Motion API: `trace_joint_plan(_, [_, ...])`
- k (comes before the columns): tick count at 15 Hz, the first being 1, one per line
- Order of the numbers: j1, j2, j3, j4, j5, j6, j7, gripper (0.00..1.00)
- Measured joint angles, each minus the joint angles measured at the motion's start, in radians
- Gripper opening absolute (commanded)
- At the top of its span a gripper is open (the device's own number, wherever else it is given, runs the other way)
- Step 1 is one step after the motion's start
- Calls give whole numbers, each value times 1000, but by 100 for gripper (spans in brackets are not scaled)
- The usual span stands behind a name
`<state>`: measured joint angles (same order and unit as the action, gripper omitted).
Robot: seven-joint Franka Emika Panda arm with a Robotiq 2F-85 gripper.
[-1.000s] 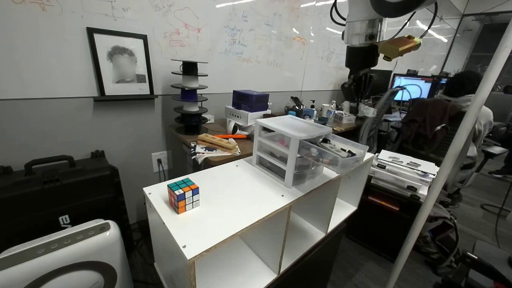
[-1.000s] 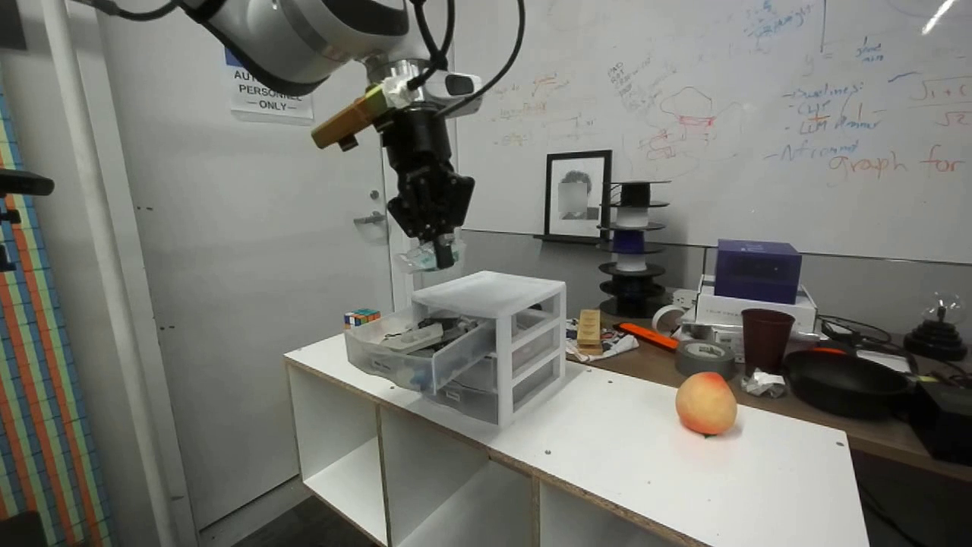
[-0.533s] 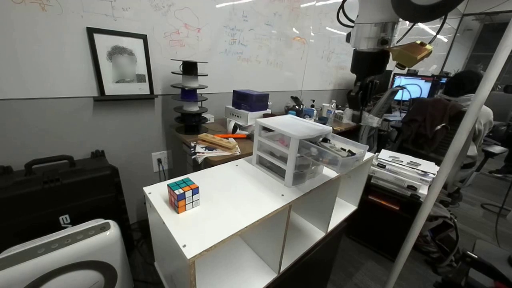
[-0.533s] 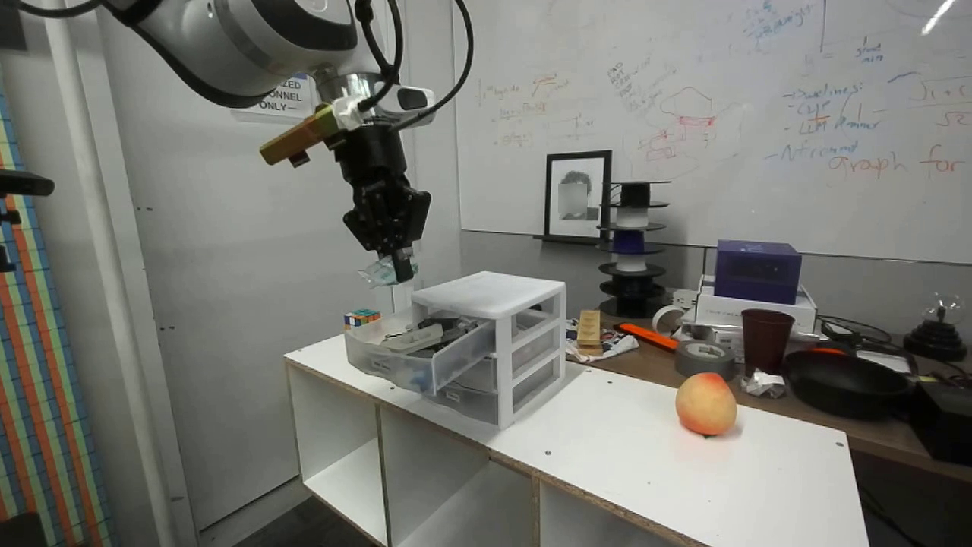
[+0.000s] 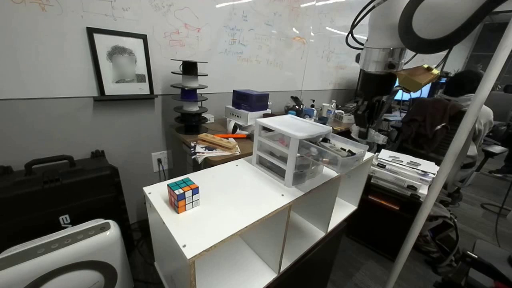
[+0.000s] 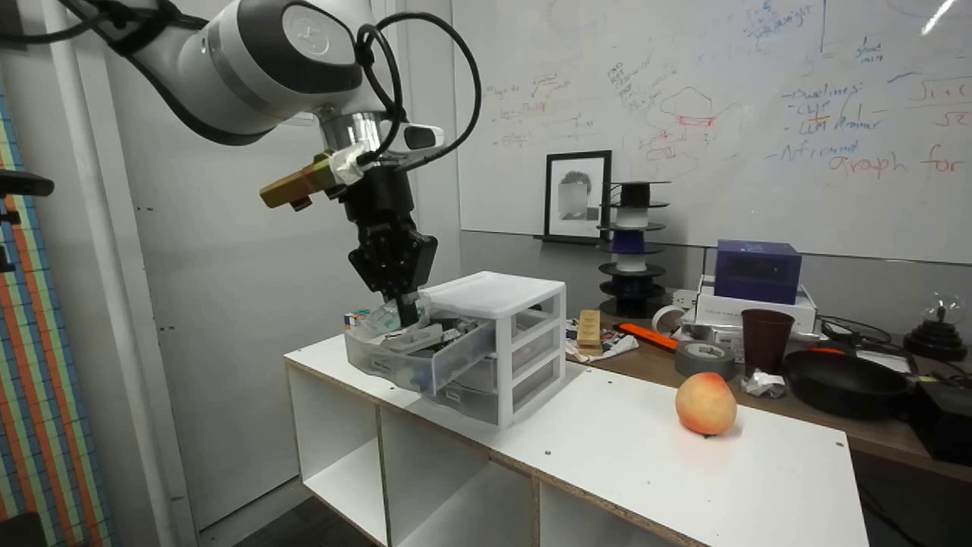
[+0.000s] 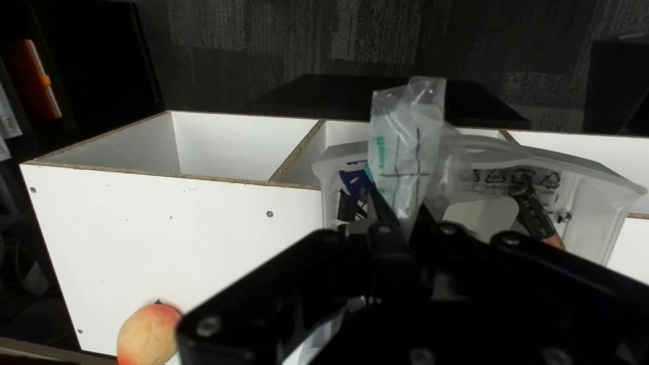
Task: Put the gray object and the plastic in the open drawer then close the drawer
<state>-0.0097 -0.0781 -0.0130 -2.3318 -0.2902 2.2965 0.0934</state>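
Observation:
The translucent top drawer of the small white-framed unit is pulled out; it also shows in an exterior view. A flat elongated gray object lies in it among dark items; part of it shows in the wrist view. My gripper is shut on a clear crinkled plastic, low over the drawer. In the wrist view the plastic sticks out from between the fingertips and covers part of the drawer. Whether the plastic touches the drawer's contents I cannot tell.
The drawer unit stands on a white shelf. A puzzle cube and a peach are on the shelf. A desk with tape, a cup and a pan runs behind. A pale pole stands near the arm.
My gripper has moved outward from above the unit to over the open drawer, then come down with the plastic held. The drawer and its gray object have not moved.

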Motion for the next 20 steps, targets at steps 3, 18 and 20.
trace_joint_plan(3, [-19, 45, -12, 4, 0, 80, 21, 11])
trace_joint_plan(18, [5, 246, -13, 178, 2, 167, 73, 13])
trace_joint_plan(20, [8, 246, -13, 177, 2, 166, 73, 12])
